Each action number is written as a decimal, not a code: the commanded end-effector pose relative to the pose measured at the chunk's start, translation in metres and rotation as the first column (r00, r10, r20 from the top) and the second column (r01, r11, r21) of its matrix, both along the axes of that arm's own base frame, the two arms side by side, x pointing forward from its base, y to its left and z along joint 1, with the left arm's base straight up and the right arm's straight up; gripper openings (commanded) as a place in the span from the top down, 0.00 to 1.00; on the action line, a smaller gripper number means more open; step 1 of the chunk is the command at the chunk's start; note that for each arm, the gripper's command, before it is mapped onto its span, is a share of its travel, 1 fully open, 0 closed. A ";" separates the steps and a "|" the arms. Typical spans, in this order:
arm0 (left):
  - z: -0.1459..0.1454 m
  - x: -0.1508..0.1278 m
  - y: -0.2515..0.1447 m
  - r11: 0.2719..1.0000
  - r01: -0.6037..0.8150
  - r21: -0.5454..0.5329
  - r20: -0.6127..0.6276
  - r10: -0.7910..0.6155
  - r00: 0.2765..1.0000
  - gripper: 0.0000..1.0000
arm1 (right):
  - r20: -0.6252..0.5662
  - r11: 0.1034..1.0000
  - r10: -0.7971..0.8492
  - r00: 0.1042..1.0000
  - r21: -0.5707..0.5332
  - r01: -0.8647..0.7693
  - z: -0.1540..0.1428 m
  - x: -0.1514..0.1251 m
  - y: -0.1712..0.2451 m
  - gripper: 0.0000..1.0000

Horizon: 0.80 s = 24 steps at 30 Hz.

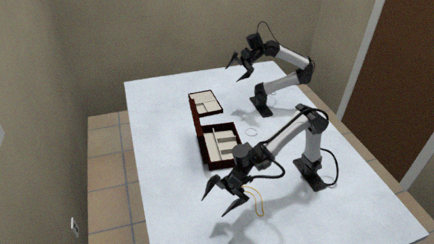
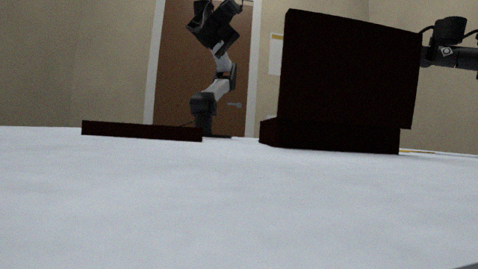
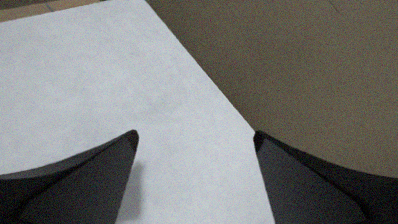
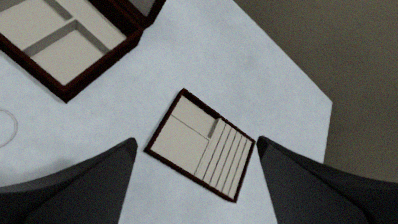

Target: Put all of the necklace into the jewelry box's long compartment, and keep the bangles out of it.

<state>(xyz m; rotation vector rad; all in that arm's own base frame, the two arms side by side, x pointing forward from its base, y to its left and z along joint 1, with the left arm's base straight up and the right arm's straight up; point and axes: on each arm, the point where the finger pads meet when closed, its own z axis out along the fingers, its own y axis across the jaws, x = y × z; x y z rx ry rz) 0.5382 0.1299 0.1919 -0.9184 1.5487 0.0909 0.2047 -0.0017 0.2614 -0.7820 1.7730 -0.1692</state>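
Observation:
The gold necklace (image 1: 262, 203) (image 2: 407, 151) lies on the table as a long narrow loop beside the jewelry box (image 1: 220, 165) (image 2: 336, 142) (image 4: 100, 72); its upper end is partly hidden by the left arm. The box lid stands open. The long compartment (image 1: 212, 146) (image 4: 100, 22), along the lid side, looks empty where visible. A thin silver bangle (image 1: 251, 136) (image 4: 15, 126) lies outside the box. My left gripper (image 1: 212, 208) (image 3: 196, 133) is open and empty above the table, off to the side of the necklace. My right gripper (image 1: 231, 74) (image 4: 197, 139) is open and empty, high above the table.
A shallow divided tray (image 1: 222, 111) (image 2: 142, 131) (image 4: 190, 175) lies beside the box. The upright lid (image 1: 196, 116) (image 2: 347, 75) forms a tall wall on the box's far side from the arm bases. More thin rings lie near the arm bases.

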 end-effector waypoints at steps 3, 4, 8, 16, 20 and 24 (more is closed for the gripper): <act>0.011 0.001 0.000 1.000 -0.001 0.005 0.023 0.001 1.000 0.00 | 0.005 1.000 0.001 1.000 -0.001 -0.001 0.002 0.001 0.000 0.00; 0.011 0.001 0.000 1.000 -0.001 0.005 0.023 0.001 1.000 0.00 | 0.005 1.000 0.001 1.000 -0.001 -0.001 0.002 0.001 0.000 0.00; 0.011 0.001 0.000 1.000 -0.001 0.005 0.023 0.001 1.000 0.00 | 0.005 1.000 0.001 1.000 -0.001 -0.001 0.002 0.001 0.000 0.00; 0.011 0.001 0.000 1.000 -0.001 0.005 0.023 0.001 1.000 0.00 | 0.005 1.000 0.001 1.000 -0.001 -0.001 0.002 0.001 0.000 0.00; 0.008 -0.004 0.001 1.000 -0.009 0.008 0.006 0.009 1.000 0.00 | 0.022 1.000 -0.013 1.000 -0.004 0.014 0.006 0.004 -0.003 0.00; 0.001 -0.020 -0.004 1.000 -0.012 0.015 -0.042 0.013 0.999 0.00 | 0.037 1.000 -0.016 0.999 0.009 0.016 0.007 0.016 -0.004 0.00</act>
